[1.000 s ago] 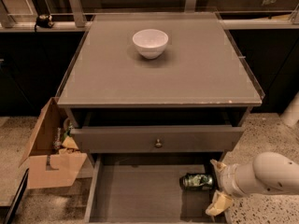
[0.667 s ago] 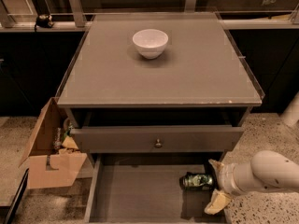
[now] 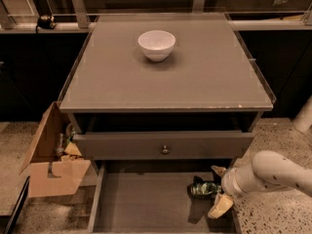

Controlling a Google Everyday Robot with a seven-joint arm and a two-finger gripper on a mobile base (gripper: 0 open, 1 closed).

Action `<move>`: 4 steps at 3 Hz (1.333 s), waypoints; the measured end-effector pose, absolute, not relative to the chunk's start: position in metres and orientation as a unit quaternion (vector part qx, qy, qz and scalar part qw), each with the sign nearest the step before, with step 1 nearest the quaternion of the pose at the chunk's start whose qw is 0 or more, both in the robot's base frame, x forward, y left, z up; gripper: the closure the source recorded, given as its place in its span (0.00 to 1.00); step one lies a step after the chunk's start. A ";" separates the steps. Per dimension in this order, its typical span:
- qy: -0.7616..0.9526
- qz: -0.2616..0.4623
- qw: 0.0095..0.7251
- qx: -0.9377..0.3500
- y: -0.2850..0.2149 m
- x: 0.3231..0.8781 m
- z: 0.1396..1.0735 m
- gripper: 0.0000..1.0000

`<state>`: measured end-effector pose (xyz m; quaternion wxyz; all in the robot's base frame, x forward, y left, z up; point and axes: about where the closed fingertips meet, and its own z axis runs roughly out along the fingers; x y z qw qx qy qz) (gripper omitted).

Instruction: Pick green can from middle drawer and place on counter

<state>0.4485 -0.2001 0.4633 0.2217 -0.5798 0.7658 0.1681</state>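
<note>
Green can (image 3: 201,189) on its side, right part of middle drawer (image 3: 141,201) floor, long axis left-right. Gripper (image 3: 215,191) just right of can, fingers spread far and near, straddling can's right end, apparently not yet pinching.

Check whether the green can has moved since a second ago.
No. The green can stays equally near the middle drawer's right wall; the gripper straddles it, fingers open.
</note>
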 end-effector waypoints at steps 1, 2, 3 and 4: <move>0.766 0.168 0.222 -0.580 -0.200 0.448 0.463 0.00; 0.769 0.158 0.225 -0.577 -0.200 0.449 0.459 0.00; 0.777 0.154 0.227 -0.567 -0.196 0.463 0.426 0.00; 0.777 0.154 0.227 -0.567 -0.196 0.463 0.426 0.00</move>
